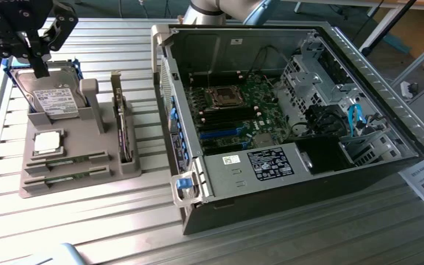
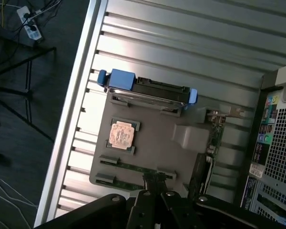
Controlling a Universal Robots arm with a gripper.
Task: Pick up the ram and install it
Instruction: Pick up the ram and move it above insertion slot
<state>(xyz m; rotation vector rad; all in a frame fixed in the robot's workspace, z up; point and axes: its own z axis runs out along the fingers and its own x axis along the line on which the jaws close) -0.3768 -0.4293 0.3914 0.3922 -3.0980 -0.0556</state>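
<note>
Two ram sticks lie in slots at the front of a grey holder tray (image 1: 72, 190): one ram stick (image 1: 66, 161) behind, the other ram stick (image 1: 64, 178) in front. From the wrist camera the first ram stick (image 2: 132, 166) is a thin green strip on the tray (image 2: 152, 143), just past my fingertips. My gripper (image 1: 41, 70) hangs high over the tray, shut with nothing in it. My gripper (image 2: 155, 181) shows its fingers pressed together.
The tray also carries a square processor chip (image 1: 48, 142) and an upright card with a metal bracket (image 1: 126, 130). On the exterior view's right stands the open computer case (image 1: 388, 83), its motherboard (image 1: 234, 118) exposed. The slatted metal table (image 1: 86, 232) ends at a rail near the tray.
</note>
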